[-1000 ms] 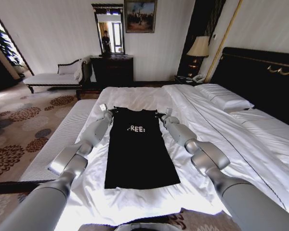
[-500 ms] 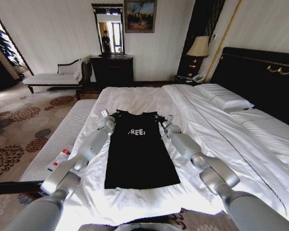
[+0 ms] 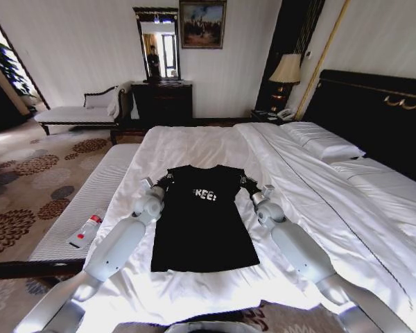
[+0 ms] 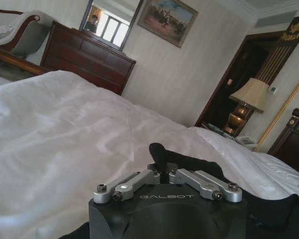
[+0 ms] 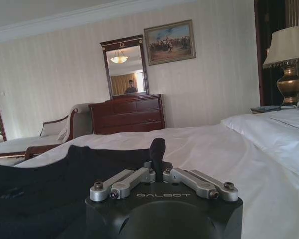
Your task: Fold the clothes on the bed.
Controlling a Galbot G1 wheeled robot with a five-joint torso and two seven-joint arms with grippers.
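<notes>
The clothes are one black T-shirt (image 3: 204,229) with white lettering, lying lengthwise on the white bed (image 3: 194,142). My left gripper (image 3: 158,186) is shut on its left shoulder, and my right gripper (image 3: 253,191) is shut on its right shoulder. The collar end is raised a little off the sheet, with both short sleeves folded in. In the left wrist view my left gripper (image 4: 160,155) stands closed with black fabric (image 4: 199,162) bunched around it. The right wrist view has my right gripper (image 5: 158,149) closed too, with the black shirt (image 5: 65,169) stretching away beside it.
A long striped-cushion bench (image 3: 90,201) runs along the bed's left side, with a small bottle (image 3: 85,231) lying on it. White pillows (image 3: 322,142) and a dark headboard (image 3: 374,111) stand at the right. A dresser (image 3: 161,100) and a lamp (image 3: 286,69) line the far wall.
Both arms have drawn back toward me, carrying the shirt's collar end nearer the hem. The sleeves have stayed folded in. A bottle on the bench has come into view.
</notes>
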